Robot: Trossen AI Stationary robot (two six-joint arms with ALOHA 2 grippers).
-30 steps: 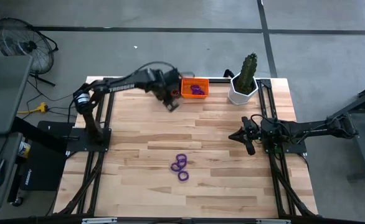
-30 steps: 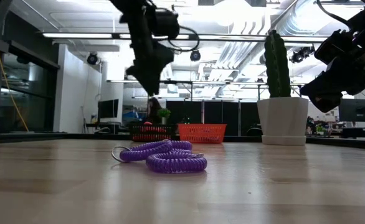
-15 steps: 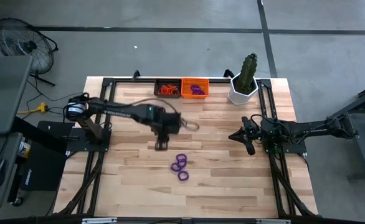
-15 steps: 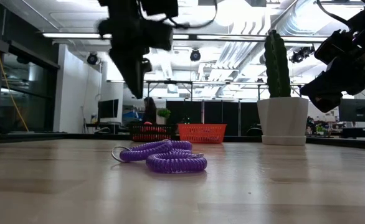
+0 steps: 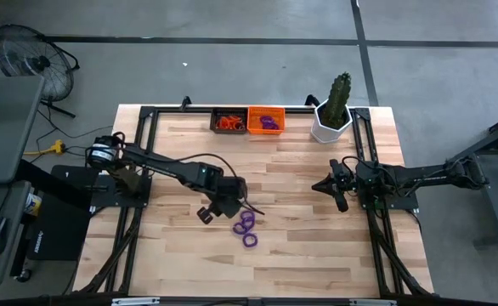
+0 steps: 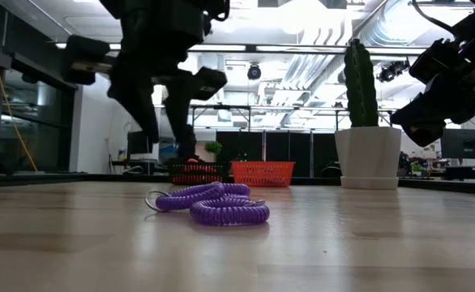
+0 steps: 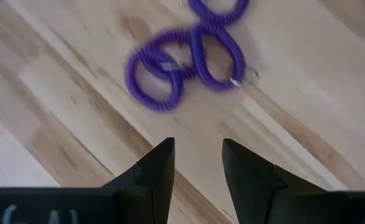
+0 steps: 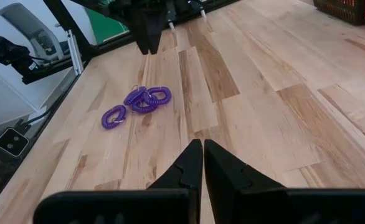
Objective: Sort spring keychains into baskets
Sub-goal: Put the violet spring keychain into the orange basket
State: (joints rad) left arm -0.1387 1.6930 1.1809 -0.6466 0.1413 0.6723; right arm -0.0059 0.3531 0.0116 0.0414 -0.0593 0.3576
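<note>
A small bunch of purple spring keychains [image 5: 246, 227] is seen lying on the wooden worktop [image 5: 317, 246], a little below the middle of the high view. The left gripper [image 5: 205, 213] is held low just to the left of that bunch. In the left wrist view its two dark fingers [image 7: 157, 168] are parted by a small gap and nothing is held between them. The purple coils [image 7: 189, 56] are seen just ahead of the fingertips, not touched by them. At the top of the high view, two baskets are set side by side against the back edge. Orange keychains are kept in the black basket [image 5: 226, 121] and purple ones in the orange basket [image 5: 266, 121]. A white pot with a cactus [image 5: 333, 113] is placed just right of them. The right gripper [image 5: 327, 187] is parked at the right side of the worktop, well apart from the coils, with its fingers [image 8: 229, 171] pressed together and nothing gripped.
</note>
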